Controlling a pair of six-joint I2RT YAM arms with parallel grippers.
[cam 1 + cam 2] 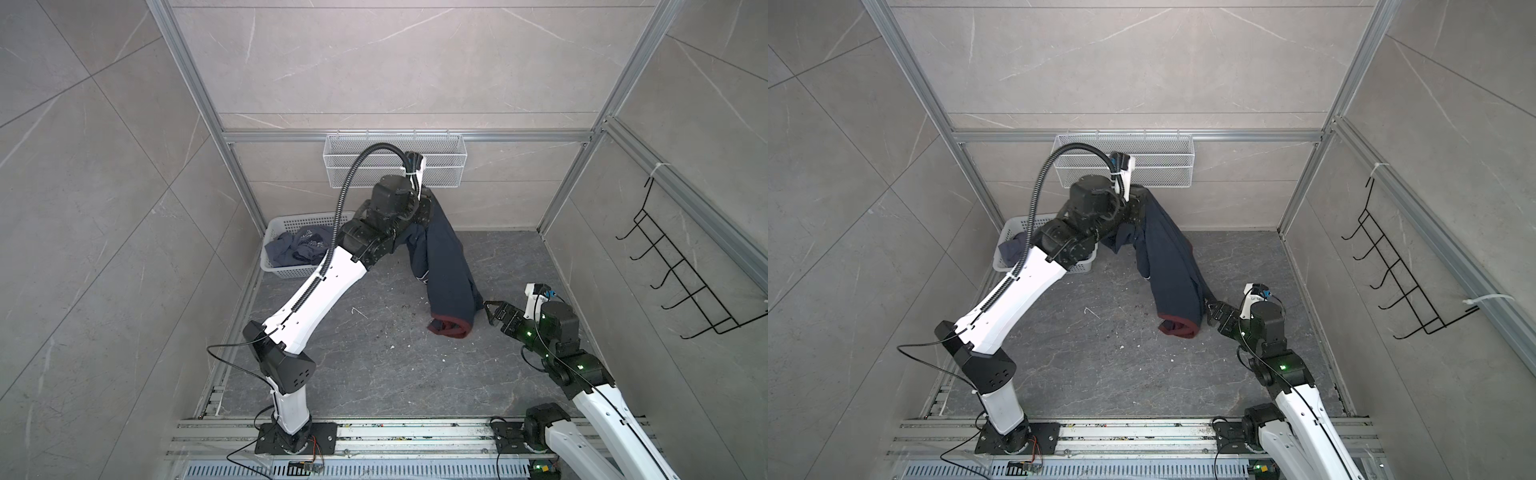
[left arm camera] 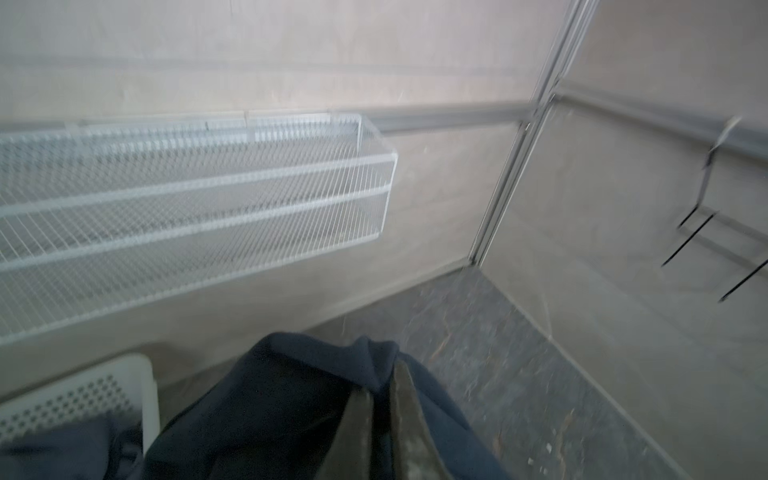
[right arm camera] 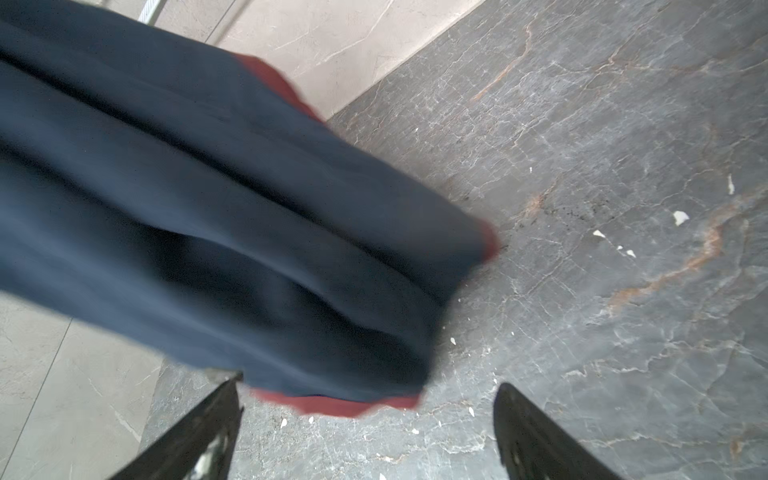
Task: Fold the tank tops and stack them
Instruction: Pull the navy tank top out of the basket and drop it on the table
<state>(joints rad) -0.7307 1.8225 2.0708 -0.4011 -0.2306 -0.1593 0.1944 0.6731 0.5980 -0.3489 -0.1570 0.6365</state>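
Floor (image 1: 374, 353): dark grey slab, walled left, far and right by pale panels in a metal frame; open at the near side, where both arm bases stand on rails; broad bare stretch in the near middle between the arms; narrower bare strip to the right of the cloth, along the right wall.

Far-left corner is taken by the white plastic basket (image 1: 286, 272); the blue-grey tank top (image 1: 299, 245) lies crumpled inside it, partly hidden by the left arm.

Wire basket (image 1: 444, 166) is hung on the far wall, above the floor; black hook rack (image 1: 681, 282) is on the right wall, well apart from both arms.

Navy tank top (image 1: 444, 266) is at far centre, held up by one end just in front of the wire basket; it drapes down and nearward in long folds; its red hem (image 1: 449, 328) hangs loose at middle right.

Left gripper (image 2: 382, 399): raised, fingers pinched close together on a bunch of the navy cloth; the wrist view is blurred.

Right gripper (image 1: 490, 309): low over the floor, just right of the hanging cloth's lower edge; fingers (image 3: 208, 436) spread wide, nothing between them; hem lies just ahead of the tips; contact with the cloth cannot be told.
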